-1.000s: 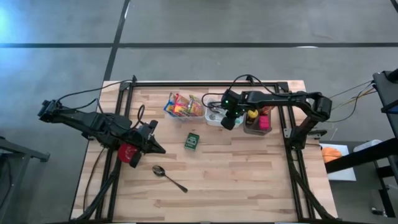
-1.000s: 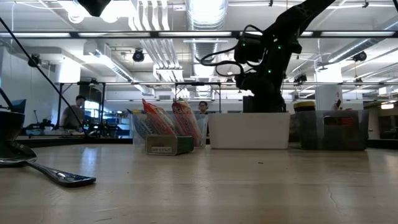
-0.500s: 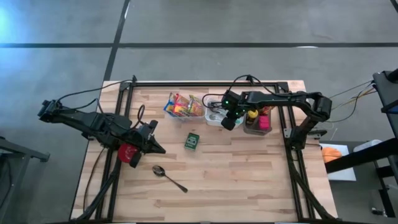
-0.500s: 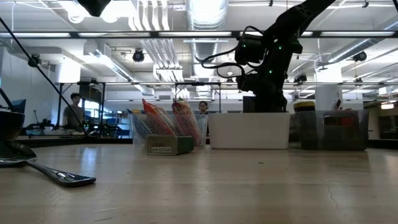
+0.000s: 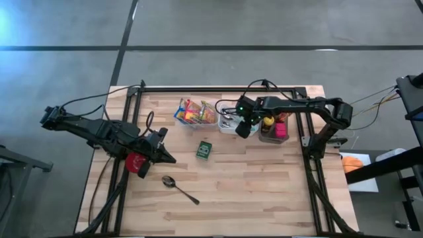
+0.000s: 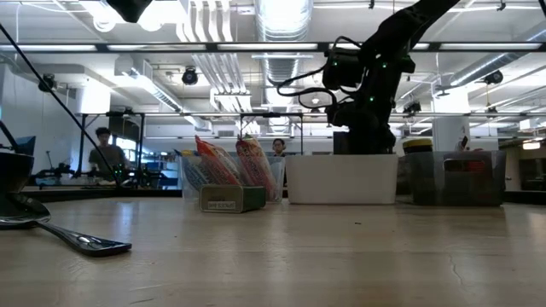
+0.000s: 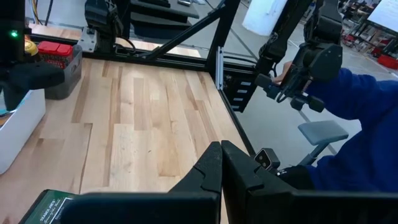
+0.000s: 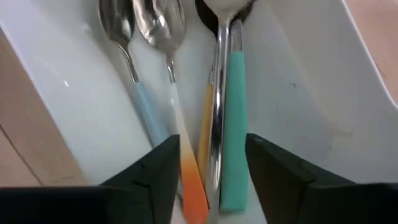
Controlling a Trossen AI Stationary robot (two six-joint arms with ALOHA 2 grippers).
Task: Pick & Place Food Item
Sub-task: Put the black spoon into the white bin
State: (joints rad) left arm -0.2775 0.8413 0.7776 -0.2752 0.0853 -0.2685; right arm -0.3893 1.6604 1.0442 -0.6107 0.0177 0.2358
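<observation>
Food first: snack packets [image 5: 195, 112] sit in their clear bin at the table's far edge, green box [image 5: 204, 150] lies just in front, both untouched. Right gripper [image 8: 208, 155] hangs in the neighbouring white bin [image 5: 228, 127], same spot as a second ago. Jaws stand part open, holding nothing, straddling the orange-handled spoon [image 8: 186, 168] and teal-handled spoon [image 8: 233, 124]. I'd say that's cutlery, not food. Left gripper [image 5: 162, 155] is parked at the left, shut and empty.
</observation>
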